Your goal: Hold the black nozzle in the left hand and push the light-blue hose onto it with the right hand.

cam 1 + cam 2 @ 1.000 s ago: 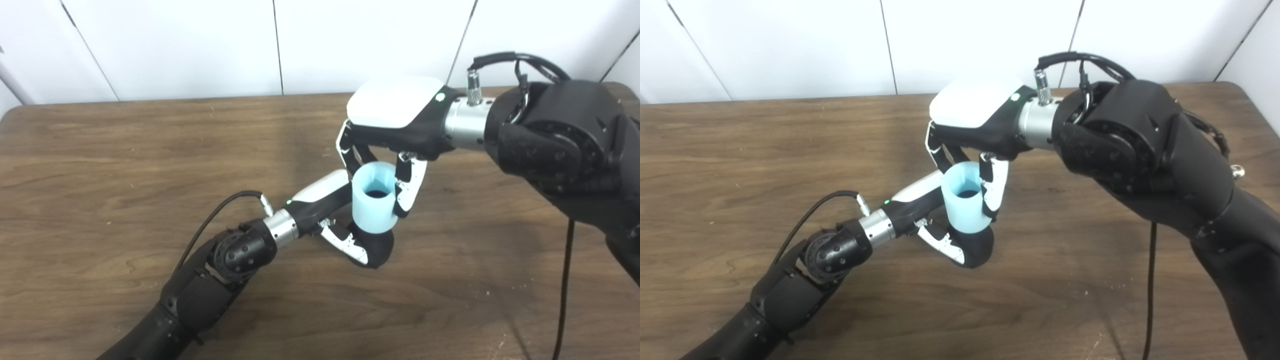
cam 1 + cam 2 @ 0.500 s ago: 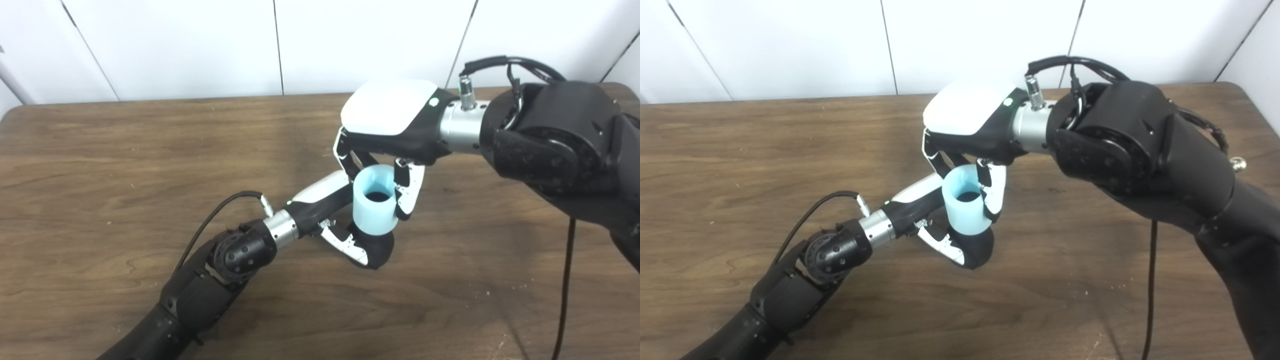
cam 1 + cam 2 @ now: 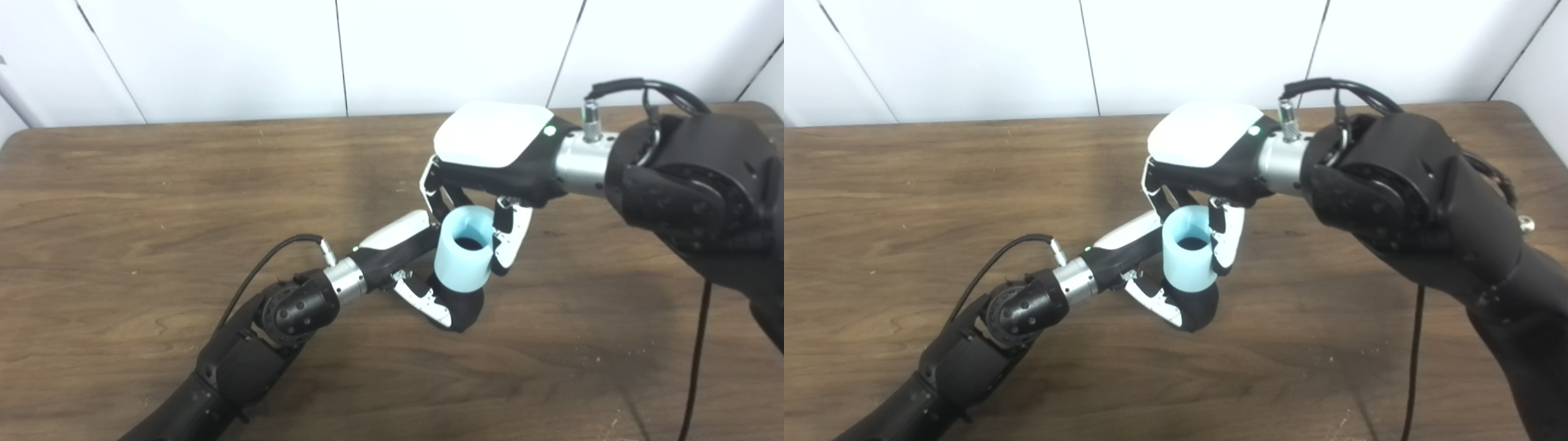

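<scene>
I am looking down at a dark brown wood-grain table (image 3: 153,202) with a matte, streaked surface and a white panelled wall (image 3: 245,55) behind it. Near the middle, my two hands meet.

My left hand (image 3: 409,260), glossy white shell over black, reaches in low from the lower left. Its fingers (image 3: 429,301) curl shut around the black nozzle (image 3: 467,300), a smooth, rounded dark piece of which I can see only the lower end beneath the hose.

The light-blue hose (image 3: 463,257) is a short, stubby cylinder of smooth, pale, slightly translucent material. It stands almost upright with its round open mouth facing up, dark inside, and its lower end sits directly on the nozzle.

My right hand (image 3: 1206,159) comes in from the right, above the hose, palm down, its broad white back smooth and shiny. Its fingers (image 3: 512,236) close on the hose from both sides near the rim. A silver metal cuff and black cable sit at its wrist.

Compared with half a second ago, my right hand and forearm have shifted slightly rightward and a touch lower, and the hose has moved with them. My left hand has held its place and its grip.
</scene>
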`<act>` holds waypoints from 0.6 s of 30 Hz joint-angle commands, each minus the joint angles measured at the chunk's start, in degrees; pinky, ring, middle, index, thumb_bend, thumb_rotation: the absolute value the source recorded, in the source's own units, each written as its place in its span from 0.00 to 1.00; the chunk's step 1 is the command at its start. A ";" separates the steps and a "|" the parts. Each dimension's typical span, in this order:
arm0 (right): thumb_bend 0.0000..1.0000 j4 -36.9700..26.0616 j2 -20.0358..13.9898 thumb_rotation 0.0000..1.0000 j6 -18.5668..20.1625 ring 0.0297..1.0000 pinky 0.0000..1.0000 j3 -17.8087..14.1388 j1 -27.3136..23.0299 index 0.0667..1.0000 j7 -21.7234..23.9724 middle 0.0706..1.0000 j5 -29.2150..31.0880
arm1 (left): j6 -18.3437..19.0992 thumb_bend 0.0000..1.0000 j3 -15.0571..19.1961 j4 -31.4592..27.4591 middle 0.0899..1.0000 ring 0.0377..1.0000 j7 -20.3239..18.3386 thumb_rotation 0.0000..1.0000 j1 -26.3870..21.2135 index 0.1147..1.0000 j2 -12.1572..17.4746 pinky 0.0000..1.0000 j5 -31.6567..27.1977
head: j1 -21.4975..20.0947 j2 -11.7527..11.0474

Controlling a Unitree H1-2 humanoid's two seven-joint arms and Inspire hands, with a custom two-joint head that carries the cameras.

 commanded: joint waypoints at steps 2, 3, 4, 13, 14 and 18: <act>0.53 -1.78 0.97 0.00 1.28 0.08 0.02 -1.17 0.80 0.44 6.14 0.40 -0.63 | 5.59 0.50 -3.53 3.72 0.46 0.53 -7.11 0.08 4.51 0.42 2.21 0.59 3.03 | -0.08 0.09; 0.53 -2.19 1.83 0.00 1.28 0.08 0.02 -1.27 1.35 0.44 6.14 0.39 -2.17 | 5.51 0.50 -3.52 3.78 0.46 0.53 -7.12 0.08 4.54 0.42 2.23 0.59 3.00 | -0.07 0.12; 0.53 -2.52 2.53 0.00 1.28 0.08 0.02 -1.35 1.80 0.44 6.14 0.37 -3.45 | 5.44 0.50 -3.51 3.84 0.46 0.53 -7.14 0.08 4.56 0.41 2.24 0.59 2.97 | -0.07 0.12; 0.53 -6.36 6.89 0.00 1.26 0.09 0.03 1.08 4.82 0.44 6.13 0.43 -16.07 | 5.38 0.50 -3.70 3.76 0.46 0.55 -7.41 0.08 4.42 0.41 2.47 0.62 2.72 | 0.13 0.18; 0.53 -6.61 7.05 0.00 1.25 0.09 0.03 1.32 5.15 0.44 6.13 0.43 -16.66 | 5.42 0.50 -3.73 3.76 0.46 0.55 -7.41 0.08 4.39 0.41 2.48 0.62 2.76 | 0.12 0.23; 0.53 -6.68 7.26 0.00 1.27 0.09 0.03 2.24 5.86 0.44 6.14 0.43 -17.98 | 5.30 0.50 -3.84 3.69 0.46 0.54 -7.46 0.08 4.30 0.41 2.55 0.61 2.86 | 0.19 0.18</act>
